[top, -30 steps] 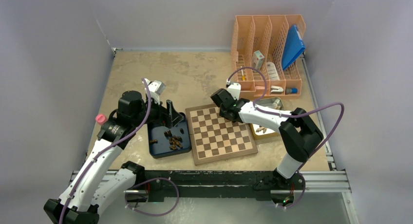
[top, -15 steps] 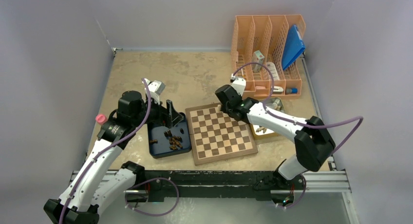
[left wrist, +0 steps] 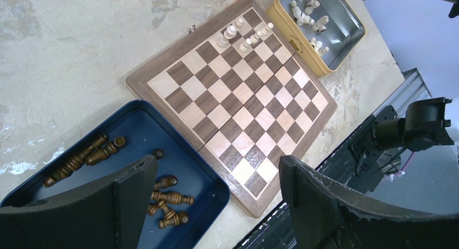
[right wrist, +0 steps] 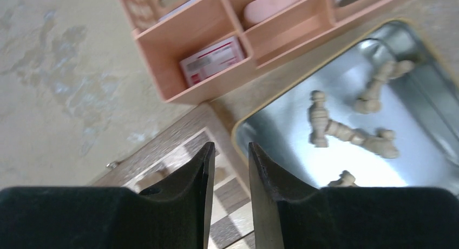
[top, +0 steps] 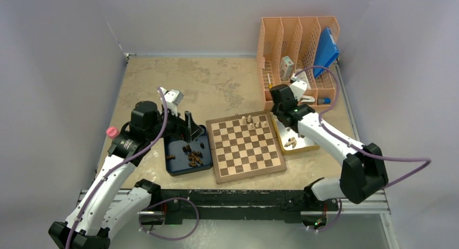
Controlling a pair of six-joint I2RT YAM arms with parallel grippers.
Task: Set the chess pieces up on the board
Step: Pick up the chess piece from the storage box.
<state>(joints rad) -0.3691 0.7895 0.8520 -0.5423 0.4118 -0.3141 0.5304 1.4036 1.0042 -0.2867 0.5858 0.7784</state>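
Observation:
The chessboard [top: 246, 149] lies mid-table. Several pale pieces [top: 253, 123] stand near its far right corner, also in the left wrist view [left wrist: 241, 35]. Dark pieces [top: 192, 157] lie loose in the dark blue tray [top: 176, 166] left of the board. More pale pieces [top: 291, 142] lie in the yellow tray [top: 303, 148] on the right. My right gripper [top: 280, 115] hovers over the yellow tray's far left corner, jaws slightly apart and empty [right wrist: 231, 147]. My left gripper [top: 189, 124] is wide open and empty above the blue tray [left wrist: 216, 159].
An orange desk organizer [top: 297, 48] with a blue folder [top: 326, 51] stands at the back right, close behind my right wrist. A pink cap [top: 112, 132] sits at the table's left edge. The black rail [top: 243, 197] runs along the near edge.
My right arm has swung right and back, from over the board's far edge to the yellow tray. The pale pieces on the board now show. The left arm has not moved.

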